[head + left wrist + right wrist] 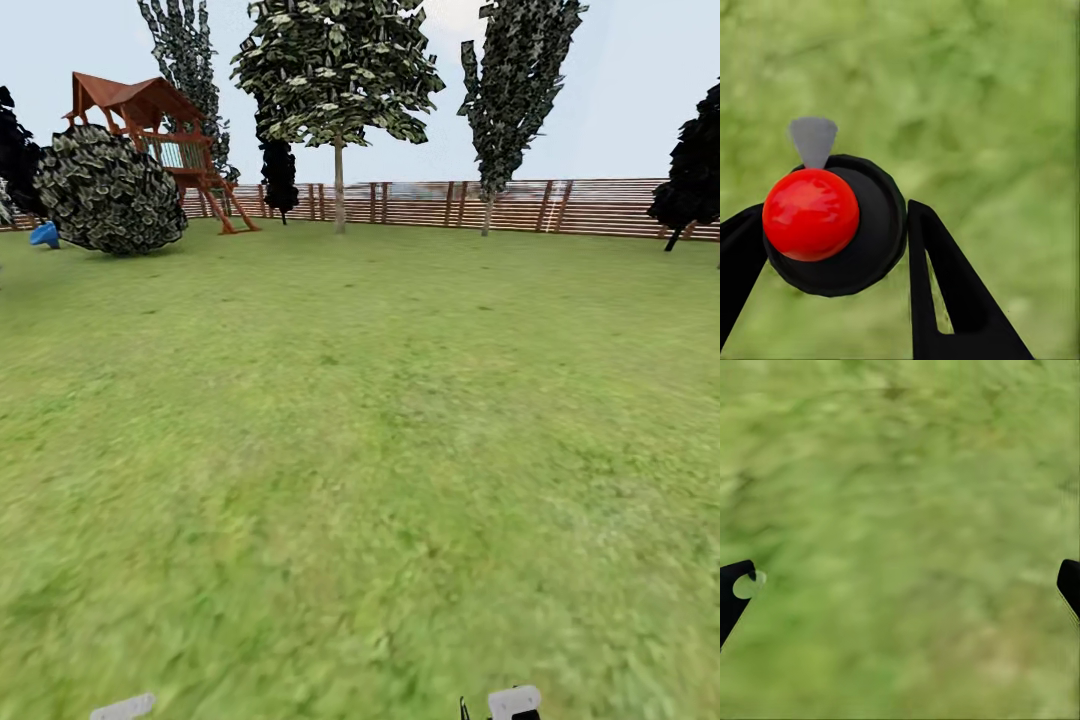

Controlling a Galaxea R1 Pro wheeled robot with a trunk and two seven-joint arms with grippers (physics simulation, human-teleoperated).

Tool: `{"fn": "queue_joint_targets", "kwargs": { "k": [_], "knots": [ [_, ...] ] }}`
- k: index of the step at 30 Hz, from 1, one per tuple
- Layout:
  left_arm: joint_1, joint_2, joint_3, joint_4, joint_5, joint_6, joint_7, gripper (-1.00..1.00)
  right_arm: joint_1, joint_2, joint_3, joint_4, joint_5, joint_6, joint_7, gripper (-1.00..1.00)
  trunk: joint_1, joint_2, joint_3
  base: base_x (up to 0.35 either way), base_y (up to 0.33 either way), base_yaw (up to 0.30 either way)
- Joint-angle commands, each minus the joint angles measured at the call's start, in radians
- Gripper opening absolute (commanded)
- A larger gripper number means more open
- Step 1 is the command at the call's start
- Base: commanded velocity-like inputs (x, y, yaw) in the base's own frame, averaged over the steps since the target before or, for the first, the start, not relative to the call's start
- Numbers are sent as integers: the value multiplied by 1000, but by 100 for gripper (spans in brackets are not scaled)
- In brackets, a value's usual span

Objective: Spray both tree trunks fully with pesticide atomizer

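Atomizer (832, 229) sits clamped between the left gripper's (832, 247) black fingers (945, 285) in the left wrist view: red round cap on a black body, grey nozzle tip poking out past it, blurred lawn (990, 97) beneath. Right gripper (900, 585) is spread wide with nothing in it, fingertips at the frame edges over grass. Head view looks across the garden: two trees far off by the slat fence (600, 205), one with a pale trunk (339, 190) near centre, another trunk (487, 212) right of it. Both well apart from the robot, so the step in hand looks like driving over to the first tree. Doing it well, as I judge it: head for the centre trunk, keep the bottle steady, stop near enough for the spray to reach, then turn the nozzle at the bark. Avoid the round bush (108, 190) and play set (160, 130) at left. Spray direction relative to trunk can't be told yet.
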Motion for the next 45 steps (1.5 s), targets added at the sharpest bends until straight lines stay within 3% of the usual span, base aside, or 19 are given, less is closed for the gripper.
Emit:
{"fn": "queue_joint_targets", "kwargs": {
  "k": [1, 45],
  "knots": [
    [0, 0, 0, 0, 0, 0, 0, -100, 0, 0, 0, 0, 0, 0, 0, 100, 0, 0, 0, 335, 0, 0],
    [0, -1, 0, 1, 3, 0, 0, -100, 0, 0, 0, 0, 0, 0, 0, 100, 0, 0, 0, 335, 22, 0]
  ]
}}
